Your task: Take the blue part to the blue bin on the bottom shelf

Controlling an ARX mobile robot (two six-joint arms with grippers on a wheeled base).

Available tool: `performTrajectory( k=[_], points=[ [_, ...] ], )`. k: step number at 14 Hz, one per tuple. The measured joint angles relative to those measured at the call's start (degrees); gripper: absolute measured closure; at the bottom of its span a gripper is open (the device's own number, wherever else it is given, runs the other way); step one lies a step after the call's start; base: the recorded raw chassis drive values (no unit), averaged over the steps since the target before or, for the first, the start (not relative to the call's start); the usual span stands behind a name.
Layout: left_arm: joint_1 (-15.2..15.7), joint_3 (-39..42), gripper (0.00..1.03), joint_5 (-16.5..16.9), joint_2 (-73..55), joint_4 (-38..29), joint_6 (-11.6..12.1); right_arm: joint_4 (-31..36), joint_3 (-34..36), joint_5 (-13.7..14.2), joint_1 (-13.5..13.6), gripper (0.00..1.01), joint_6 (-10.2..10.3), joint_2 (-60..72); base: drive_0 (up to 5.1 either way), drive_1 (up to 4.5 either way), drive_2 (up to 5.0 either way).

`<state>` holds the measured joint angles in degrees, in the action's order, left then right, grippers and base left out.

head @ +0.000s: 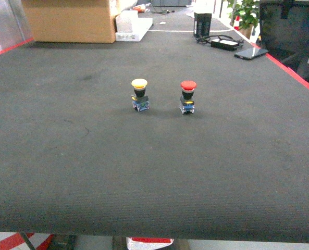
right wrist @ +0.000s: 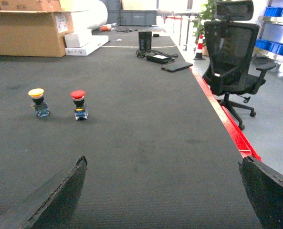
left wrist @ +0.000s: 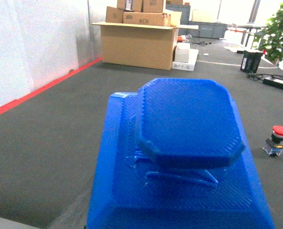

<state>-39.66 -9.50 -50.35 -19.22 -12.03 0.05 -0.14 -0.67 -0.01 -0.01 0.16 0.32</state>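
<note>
Dark grey matting covers the whole table, with a cardboard box at the far left edge and an office chair off to the right. From the left wrist camera I see the blue part filling the view, seemingly carried by the left gripper, though its fingers are hidden, so I cannot tell how tightly it holds. My right gripper hangs wide open over bare matting, holding nothing. A yellow push button and a red push button stand upright near each other mid-table. A rack with blue bins shows at the top right of the right wrist view, so I judge the sensible step is to turn the base slowly, keeping the part level, until I face the rack.
</note>
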Motion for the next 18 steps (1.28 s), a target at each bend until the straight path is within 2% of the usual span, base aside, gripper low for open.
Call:
performTrajectory(
  k=[18],
  points=[
    [0.0, 0.0, 0.59, 0.0, 0.1, 0.0, 0.0, -0.2, 0.0, 0.0, 0.0, 0.03, 0.0, 0.0, -1.7, -1.66, -1.7]
  ],
)
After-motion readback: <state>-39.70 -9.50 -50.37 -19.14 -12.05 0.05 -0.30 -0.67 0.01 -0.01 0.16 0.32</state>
